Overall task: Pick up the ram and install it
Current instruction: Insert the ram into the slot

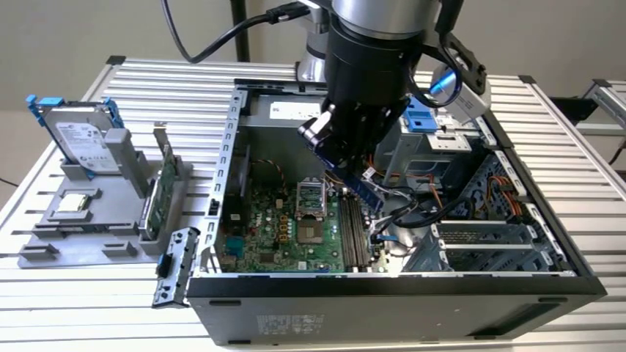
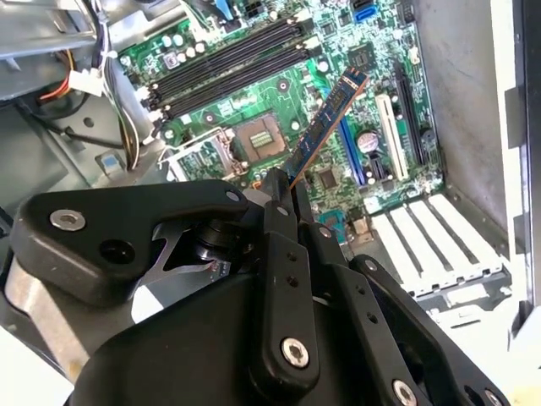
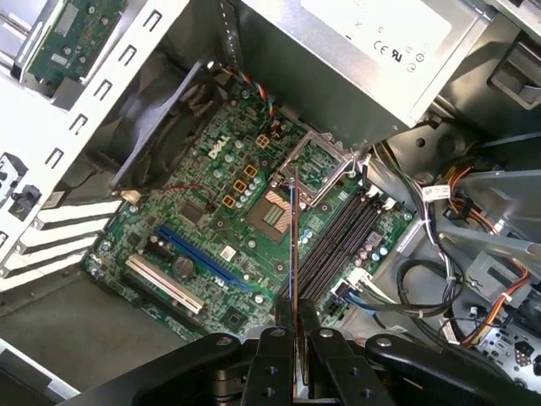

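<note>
Exterior view looks down into the case (image 1: 391, 297); both wrist views closely overlook its motherboard (image 2: 279, 93) (image 3: 211, 169).

I see a matt black pincer (image 2: 287, 184), a dull dark board on the ram (image 2: 325, 123), a glossy green motherboard (image 3: 203, 169), and a ribbed bare-metal surface (image 1: 88, 293).

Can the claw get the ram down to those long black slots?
Probably yes. The claw holds the ram above the open case. The slots look empty, with nothing over them. The cables sit just beside them, so it may be tight.
</note>
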Motion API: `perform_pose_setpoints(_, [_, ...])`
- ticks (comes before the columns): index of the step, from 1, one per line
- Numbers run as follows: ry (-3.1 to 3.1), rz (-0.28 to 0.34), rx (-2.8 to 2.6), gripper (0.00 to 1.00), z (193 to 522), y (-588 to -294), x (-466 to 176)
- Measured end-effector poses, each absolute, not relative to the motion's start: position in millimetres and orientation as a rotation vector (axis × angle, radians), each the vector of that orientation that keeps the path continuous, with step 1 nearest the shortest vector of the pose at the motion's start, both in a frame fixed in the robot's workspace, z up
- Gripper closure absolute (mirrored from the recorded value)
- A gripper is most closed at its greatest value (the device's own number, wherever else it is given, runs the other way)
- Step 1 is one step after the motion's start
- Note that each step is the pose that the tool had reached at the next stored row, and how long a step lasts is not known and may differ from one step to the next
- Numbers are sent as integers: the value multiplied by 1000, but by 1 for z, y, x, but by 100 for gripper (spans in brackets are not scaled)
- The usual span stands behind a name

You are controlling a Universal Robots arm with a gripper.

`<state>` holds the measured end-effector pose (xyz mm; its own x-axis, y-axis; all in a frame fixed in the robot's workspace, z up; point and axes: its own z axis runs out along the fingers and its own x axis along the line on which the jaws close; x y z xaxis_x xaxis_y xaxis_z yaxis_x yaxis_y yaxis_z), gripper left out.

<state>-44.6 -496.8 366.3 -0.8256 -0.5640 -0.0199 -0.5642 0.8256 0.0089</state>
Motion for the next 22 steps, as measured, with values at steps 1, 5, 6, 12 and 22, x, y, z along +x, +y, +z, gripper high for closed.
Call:
perform_pose_setpoints(1, [2989,22,-912,100,366,-497,-45])
perform_pose_setpoints(5, [2992,22,-903,100,366,-497,-45])
perform_pose_setpoints(6, [2992,22,-903,100,366,-497,-45])
perform_pose_setpoints(12, [2992,22,-902,100,366,-497,-45])
perform_pose_setpoints(22, [3008,23,-856,100,366,-497,-45])
